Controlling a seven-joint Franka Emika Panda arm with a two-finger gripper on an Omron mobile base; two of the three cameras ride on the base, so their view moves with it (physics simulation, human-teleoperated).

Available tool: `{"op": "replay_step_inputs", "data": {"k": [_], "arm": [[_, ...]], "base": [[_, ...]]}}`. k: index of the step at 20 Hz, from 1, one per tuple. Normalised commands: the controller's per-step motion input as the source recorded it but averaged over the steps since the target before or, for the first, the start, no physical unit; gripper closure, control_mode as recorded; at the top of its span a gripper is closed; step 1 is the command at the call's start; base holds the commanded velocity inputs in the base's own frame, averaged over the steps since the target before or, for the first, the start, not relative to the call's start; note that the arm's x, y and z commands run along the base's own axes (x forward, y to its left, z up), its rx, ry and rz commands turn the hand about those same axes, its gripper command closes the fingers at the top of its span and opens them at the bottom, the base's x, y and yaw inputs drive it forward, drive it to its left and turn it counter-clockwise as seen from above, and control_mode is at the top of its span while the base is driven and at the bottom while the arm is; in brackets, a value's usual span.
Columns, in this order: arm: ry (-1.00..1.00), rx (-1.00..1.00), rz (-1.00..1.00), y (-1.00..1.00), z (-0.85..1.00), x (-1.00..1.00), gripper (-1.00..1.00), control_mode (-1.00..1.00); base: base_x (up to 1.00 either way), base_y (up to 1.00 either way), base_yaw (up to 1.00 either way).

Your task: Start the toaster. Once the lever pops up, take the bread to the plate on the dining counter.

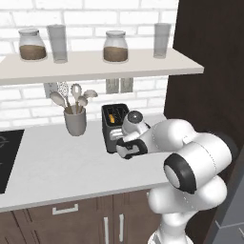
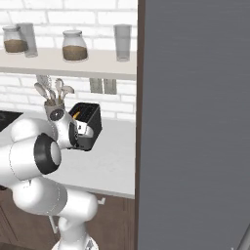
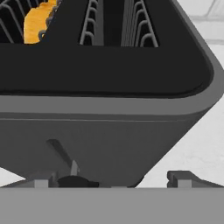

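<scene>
Dark grey and boxy, the toaster stands on the white table beside a utensil cup, the bread sunk in one slot with its golden crust showing. The tool, jaws spread wide and gripping nothing, sits close against the toaster's front. The slice looks light, stiff and crumbly, best pinched by its top edge across the faces. No brand or lettering is legible.
</scene>
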Motion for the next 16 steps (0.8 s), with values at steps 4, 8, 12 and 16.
{"op": "replay_step_inputs", "data": {"k": [4,8,12,16], "arm": [[0.00,0.00,0.00,-0.01,0.00,-0.05,-1.00,-1.00],[0.00,0.00,0.00,-0.12,0.30,-0.08,-1.00,-1.00],[-0.03,0.00,0.00,-0.04,0.61,-0.31,-1.00,-1.00],[-0.08,0.00,0.00,0.00,0.74,-0.45,-1.00,-1.00]], "base": [[0.00,0.00,0.00],[0.00,0.00,0.00],[0.00,0.00,0.00],[0.00,0.00,0.00]]}}
